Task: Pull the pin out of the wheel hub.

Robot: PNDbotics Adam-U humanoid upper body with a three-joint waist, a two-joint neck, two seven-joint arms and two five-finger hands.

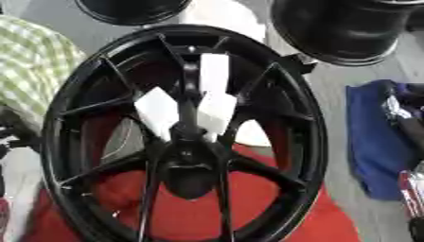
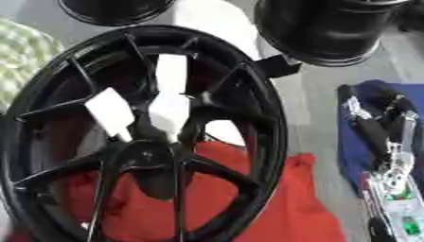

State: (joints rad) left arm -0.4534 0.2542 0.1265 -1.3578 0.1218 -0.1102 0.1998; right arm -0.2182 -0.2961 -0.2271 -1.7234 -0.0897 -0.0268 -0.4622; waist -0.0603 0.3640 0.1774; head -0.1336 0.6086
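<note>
Across most of both views stands a large black wheel hub (image 1: 186, 137), its thin paired spokes running from the round rim to a dark central boss (image 1: 189, 158). It lies over a red cloth (image 2: 273, 203) that shows through the lower gaps between the spokes; white shapes (image 1: 157, 111) stand in front of the upper spokes, and what they are cannot be made out. No pin can be picked out on the hub: the centre is one dark blur.

At the right edge of the right eye view, the right robot hand (image 2: 383, 124) rests over a blue cloth (image 2: 352, 156), black fingers with silver joints lying straight and relaxed, holding nothing, well apart from the hub. The left robot hand (image 1: 15, 132) shows only as dark parts at the left edge of the left eye view, beside the rim; whether its fingers are spread or curled cannot be told.

Two more black rims (image 1: 344, 28) are cut off at the top edge, and green-checked fabric (image 1: 33, 66) lies at upper left.
</note>
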